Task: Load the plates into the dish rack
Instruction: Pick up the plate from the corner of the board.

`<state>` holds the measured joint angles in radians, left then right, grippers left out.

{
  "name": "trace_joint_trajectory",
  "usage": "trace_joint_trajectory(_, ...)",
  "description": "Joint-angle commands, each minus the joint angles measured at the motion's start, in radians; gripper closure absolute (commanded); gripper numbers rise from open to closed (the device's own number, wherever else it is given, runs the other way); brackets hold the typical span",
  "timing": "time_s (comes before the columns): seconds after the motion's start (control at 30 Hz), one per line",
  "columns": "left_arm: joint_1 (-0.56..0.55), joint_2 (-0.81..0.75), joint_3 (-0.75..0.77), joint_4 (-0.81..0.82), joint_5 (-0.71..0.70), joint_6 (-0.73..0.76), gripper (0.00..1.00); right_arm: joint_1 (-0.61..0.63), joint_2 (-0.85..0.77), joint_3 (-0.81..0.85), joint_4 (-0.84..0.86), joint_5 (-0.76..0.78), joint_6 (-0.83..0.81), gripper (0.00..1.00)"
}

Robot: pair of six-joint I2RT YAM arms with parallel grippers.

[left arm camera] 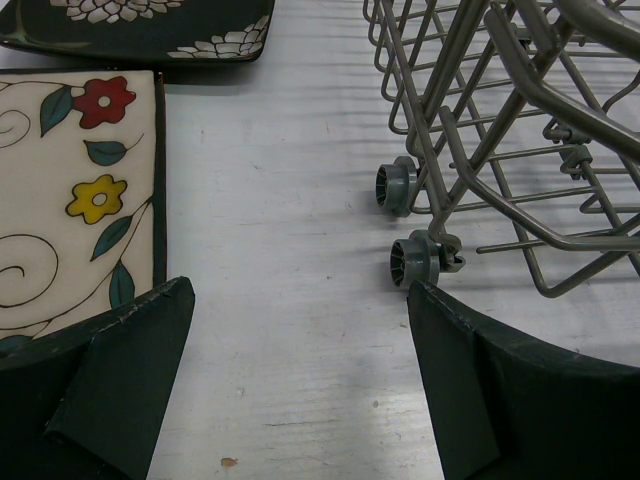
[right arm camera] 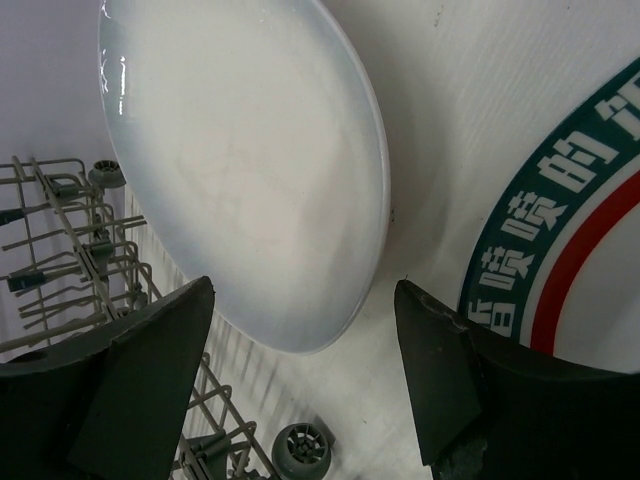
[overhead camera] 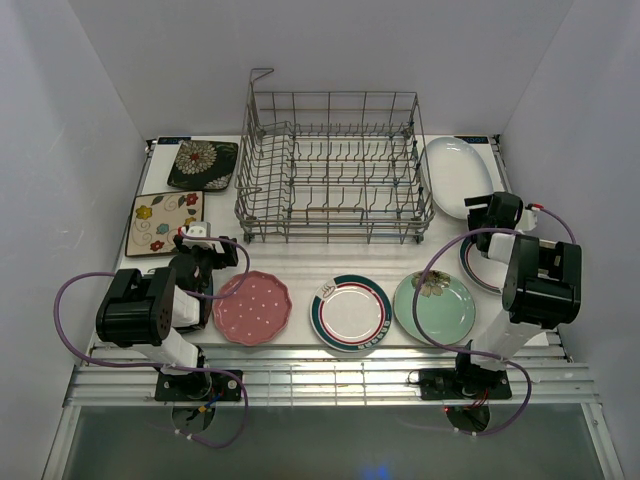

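Note:
The grey wire dish rack [overhead camera: 330, 165] stands at the back centre with nothing in it. Along the front lie a pink dotted plate [overhead camera: 251, 307], a white green-rimmed plate [overhead camera: 350, 312] and a mint floral plate [overhead camera: 434, 306]. A black floral square [overhead camera: 203, 164] and a cream floral square [overhead camera: 166, 222] lie at the left. The large white oval plate [overhead camera: 456, 175] lies right of the rack. My left gripper [left arm camera: 300, 290] is open over bare table between the cream square [left arm camera: 70, 190] and the rack's wheels [left arm camera: 415, 260]. My right gripper [right arm camera: 305, 287] is open above the oval plate's near end [right arm camera: 250, 150].
A second green-rimmed plate [right arm camera: 560, 250] lies partly under my right arm [overhead camera: 540, 280]. White walls close in on both sides. A rack wheel [right arm camera: 302, 452] sits just left of my right fingers. Purple cables loop beside both arm bases.

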<state>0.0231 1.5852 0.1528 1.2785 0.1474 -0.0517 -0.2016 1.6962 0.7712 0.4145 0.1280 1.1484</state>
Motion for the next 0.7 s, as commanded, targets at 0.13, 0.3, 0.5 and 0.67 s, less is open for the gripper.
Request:
trace_joint_trajectory(0.13, -0.002, -0.01, 0.016, 0.002, 0.018, 0.004, 0.02, -0.004, -0.073, -0.015, 0.038, 0.028, -0.01, 0.22)
trace_joint_trajectory(0.3, -0.002, -0.008, 0.016, 0.002, 0.018, 0.004, 0.02, -0.004, -0.191, -0.085, -0.009, 0.044, -0.029, 0.2)
trace_joint_trajectory(0.5, 0.0, -0.008, 0.017, 0.002, 0.018, 0.004, 0.02, -0.004, -0.347, -0.162, -0.127, 0.048, -0.065, 0.15)
trace_joint_trajectory(0.67, 0.0, -0.008, 0.017, 0.002, 0.018, 0.004, 0.02, -0.004, -0.458, -0.164, -0.352, 0.058, -0.124, 0.12)
